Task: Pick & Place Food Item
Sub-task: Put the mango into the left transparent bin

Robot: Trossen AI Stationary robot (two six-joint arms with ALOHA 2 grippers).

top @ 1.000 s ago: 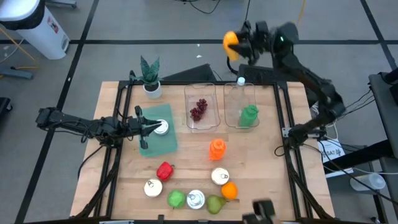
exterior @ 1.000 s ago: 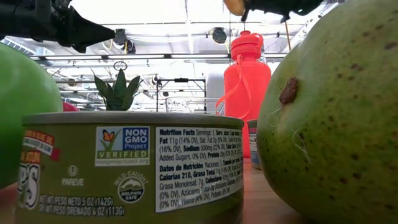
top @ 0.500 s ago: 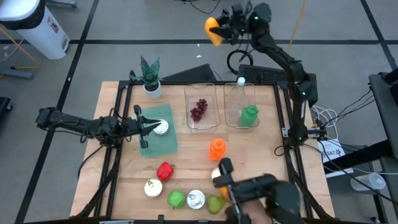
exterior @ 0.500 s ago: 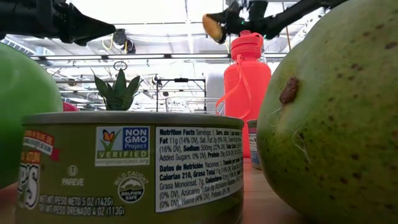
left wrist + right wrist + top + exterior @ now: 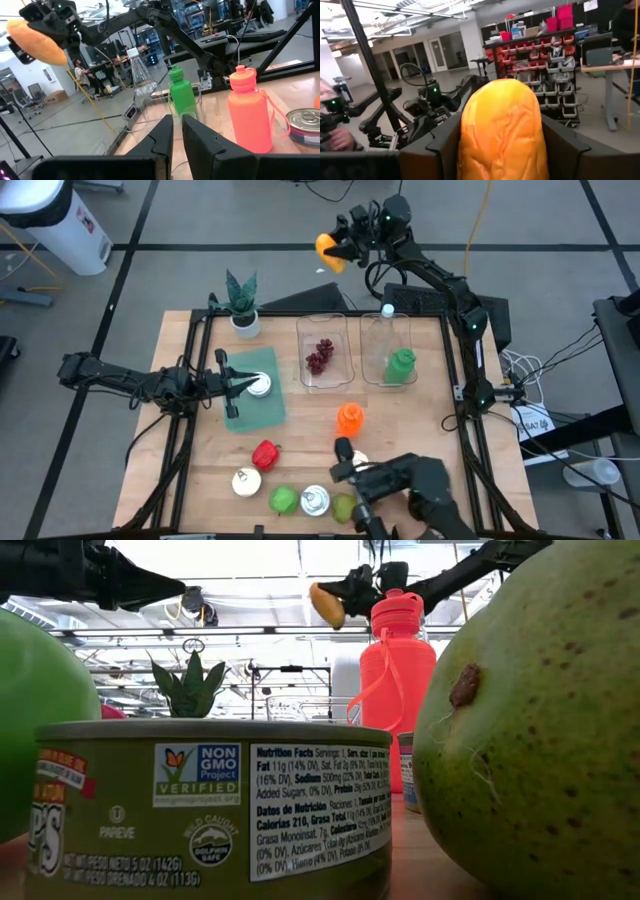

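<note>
The left gripper (image 5: 240, 383) is waiting, fingers together and empty, over the green mat (image 5: 255, 402). The right gripper (image 5: 340, 248) is carrying a bread roll (image 5: 328, 251), clamped between its fingers, high beyond the table's far edge. Transport step, probably; next it needs a landing spot, perhaps the tray (image 5: 326, 352).

Open board between tray (image 5: 325, 352) row and front clutter, broken only by orange bottle (image 5: 349, 418) at mid-table. Bare wood along right edge past green bottle (image 5: 401, 366), and left of red pepper (image 5: 265, 453). Front edge crowded: cans (image 5: 315, 500), green apple (image 5: 284, 499), pear (image 5: 346, 506), orange (image 5: 369, 487), close together. Back row blocked by plant (image 5: 241, 298), two trays, clear bottle (image 5: 386, 317). Left side taken by left gripper (image 5: 247, 384) hovering over green cloth (image 5: 254, 406). Right gripper (image 5: 335, 250) high beyond back edge, clear of table.
</note>
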